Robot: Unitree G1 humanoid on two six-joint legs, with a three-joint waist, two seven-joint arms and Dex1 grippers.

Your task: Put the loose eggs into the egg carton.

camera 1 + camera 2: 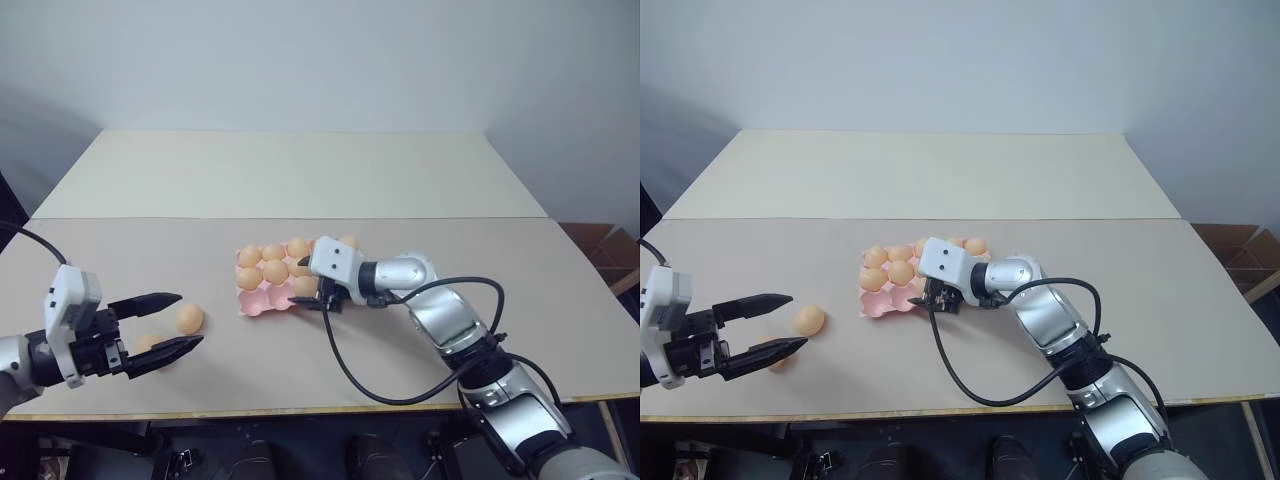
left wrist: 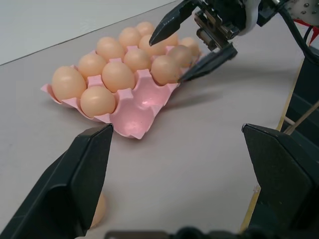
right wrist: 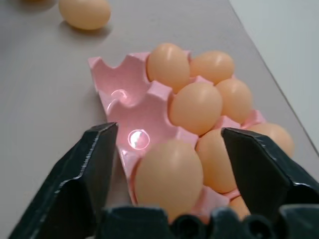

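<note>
At centre frame the right gripper (image 1: pixel 318 297) hangs with jaws spread over the egg carton (image 1: pixel 262 299), an egg (image 3: pixel 169 177) seated between them, while lower left the left gripper (image 1: pixel 170 322), also wide, brackets two loose eggs (image 1: pixel 189 318), likely next.

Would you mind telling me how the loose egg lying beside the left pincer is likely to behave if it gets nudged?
The loose egg is smooth and oval on a flat table, so it would probably roll, likely curving. Its glossy shell may slip between the open left pincer fingers.
</note>
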